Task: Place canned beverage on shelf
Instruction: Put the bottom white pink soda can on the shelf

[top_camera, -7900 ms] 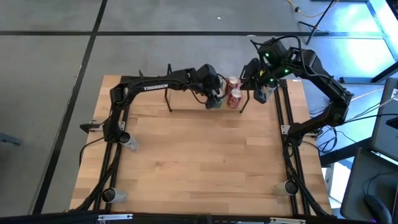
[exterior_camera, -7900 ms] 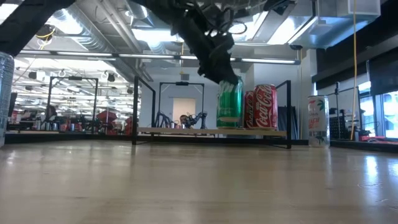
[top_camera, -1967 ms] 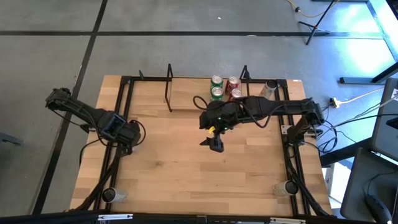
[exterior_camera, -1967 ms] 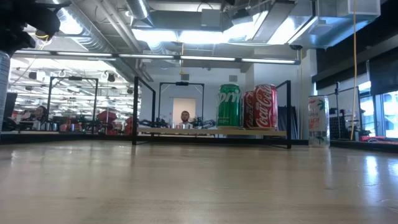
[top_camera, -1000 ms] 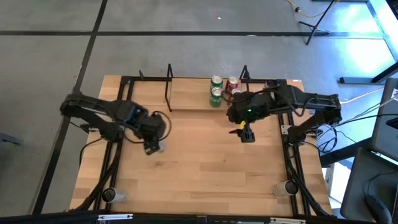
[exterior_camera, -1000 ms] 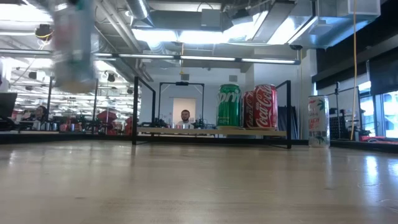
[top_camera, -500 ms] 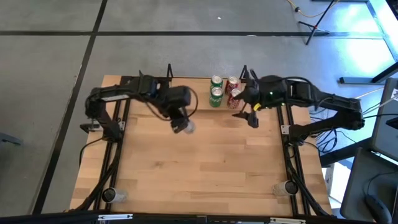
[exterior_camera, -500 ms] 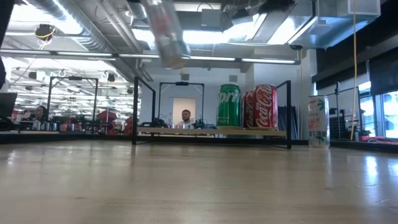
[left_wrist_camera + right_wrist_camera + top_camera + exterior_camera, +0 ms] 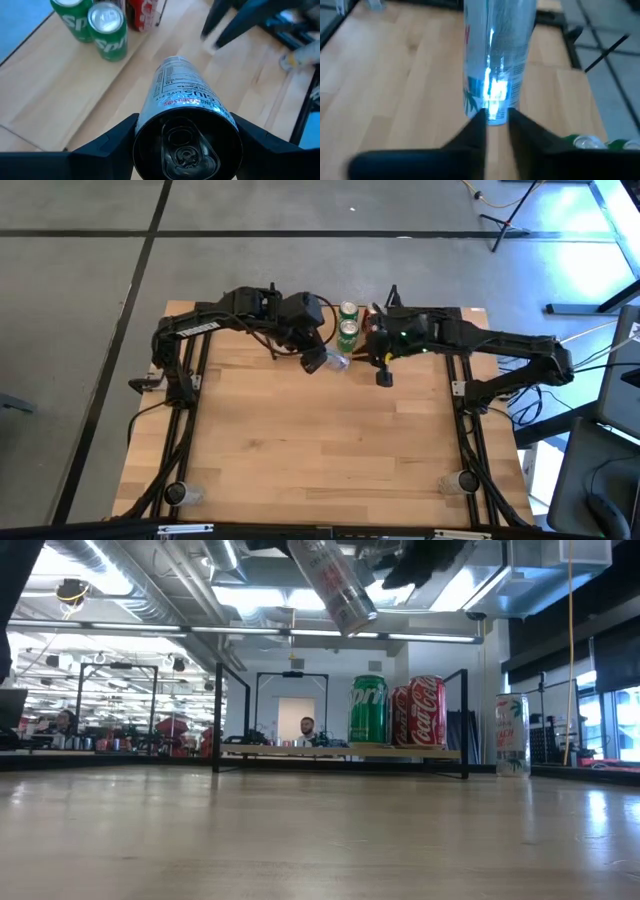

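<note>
My left gripper [image 9: 318,360] is shut on a slim silver can [image 9: 335,582], held high and tilted just near of the shelf [image 9: 300,332]. The shelf's light board [image 9: 300,750] bears two green cans [image 9: 347,330] and red cans [image 9: 425,712], standing upright at its right end. My right gripper [image 9: 383,377] hangs empty just right of the held can, its fingers [image 9: 480,127] nearly together. The right wrist view shows the silver can [image 9: 497,60] ahead of it. My left gripper pinches the silver can's top end [image 9: 187,125] between its two fingers [image 9: 107,147], one on each side of the wall just below the rim. The pull-tab top faces the wrist. The can hangs clear of the table, its bottom [image 9: 358,620] slanting down toward the table's right.
Another pale can [image 9: 512,735] stands on the table right of the shelf. The shelf's black upright frames [image 9: 217,720] rise at both ends. Slim silver cans stand at the table's near corners. Bare wood [image 9: 320,450] lies near of both arms.
My left gripper has carried the silver can up and across from the table's left side toward the far edge and the shelf, and the can has tipped further over. My right gripper has swung toward the left, close to the held can.
</note>
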`<state>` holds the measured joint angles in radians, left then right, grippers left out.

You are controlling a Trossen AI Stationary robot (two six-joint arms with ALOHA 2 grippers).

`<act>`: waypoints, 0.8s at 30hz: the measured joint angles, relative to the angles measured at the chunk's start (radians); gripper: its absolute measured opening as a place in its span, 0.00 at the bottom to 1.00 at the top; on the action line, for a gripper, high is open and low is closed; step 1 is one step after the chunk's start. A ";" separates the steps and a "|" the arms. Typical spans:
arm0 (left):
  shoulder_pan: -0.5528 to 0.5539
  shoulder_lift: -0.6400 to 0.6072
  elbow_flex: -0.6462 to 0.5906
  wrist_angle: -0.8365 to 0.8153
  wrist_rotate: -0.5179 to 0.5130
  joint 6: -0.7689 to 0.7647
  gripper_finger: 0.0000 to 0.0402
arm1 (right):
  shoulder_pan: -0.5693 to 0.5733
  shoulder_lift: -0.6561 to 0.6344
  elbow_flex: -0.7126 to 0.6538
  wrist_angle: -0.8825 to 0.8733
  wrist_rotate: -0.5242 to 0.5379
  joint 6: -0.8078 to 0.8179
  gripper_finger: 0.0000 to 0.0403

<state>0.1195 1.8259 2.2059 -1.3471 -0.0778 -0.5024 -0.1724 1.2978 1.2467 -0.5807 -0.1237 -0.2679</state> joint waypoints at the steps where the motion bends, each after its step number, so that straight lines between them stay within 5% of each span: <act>1: 0.002 0.000 0.000 0.002 -0.001 0.001 0.57 | -0.012 0.012 0.000 -0.006 -0.014 -0.003 0.06; 10: 0.007 0.001 -0.002 0.074 -0.045 0.046 0.57 | -0.087 0.087 0.000 0.004 -0.114 -0.032 0.11; 24: 0.029 0.008 -0.001 0.170 -0.135 0.045 0.57 | -0.100 0.121 -0.001 0.084 -0.139 -0.096 0.01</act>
<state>0.1483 1.8336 2.2047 -1.1772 -0.2124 -0.4572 -0.2724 1.4189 1.2461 -0.4969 -0.2627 -0.3643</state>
